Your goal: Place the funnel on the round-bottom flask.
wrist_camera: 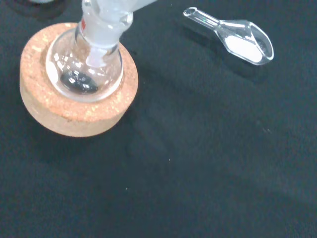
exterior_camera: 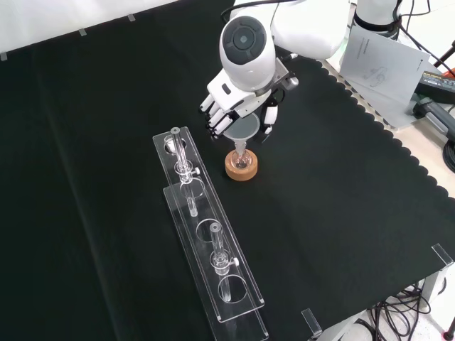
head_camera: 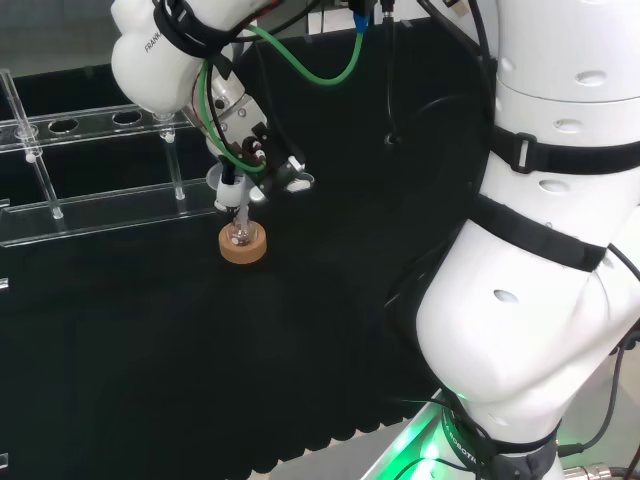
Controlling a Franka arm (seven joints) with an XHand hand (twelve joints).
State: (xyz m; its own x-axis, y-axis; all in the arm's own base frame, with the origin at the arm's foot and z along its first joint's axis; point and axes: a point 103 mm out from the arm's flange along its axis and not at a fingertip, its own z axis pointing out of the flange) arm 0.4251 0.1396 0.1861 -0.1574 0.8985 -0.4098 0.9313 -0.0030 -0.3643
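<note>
Risk first: the round-bottom flask (exterior_camera: 242,162) sits only cradled in its cork ring (exterior_camera: 242,169) — a sideways drag as the fingers let go could tip the neck or lift the flask off the stand; a funnel left leaning would topple once free; the judgement is that release should be straight and slow.

Position of the funnel (exterior_camera: 242,132): in the front view its cone lies within the curled fingers (exterior_camera: 222,114) of the hand (exterior_camera: 238,106), fingers at about 10 o'clock of the cone, a dark fingertip at 3 o'clock; the stem points down to 6 o'clock, into the flask mouth; the wrist view shows the stem inside the neck, so seating looks near complete, though whether the cone bears on the rim cannot be told.

Hand state: closed round the funnel, holding it.

Surroundings: a clear rack (exterior_camera: 206,234) lies at 8 o'clock of the stand in the front view, apart from it; a clear scoop (wrist_camera: 233,34) with white powder rests on the cloth near the stand — within sweep of a careless withdrawal.
</note>
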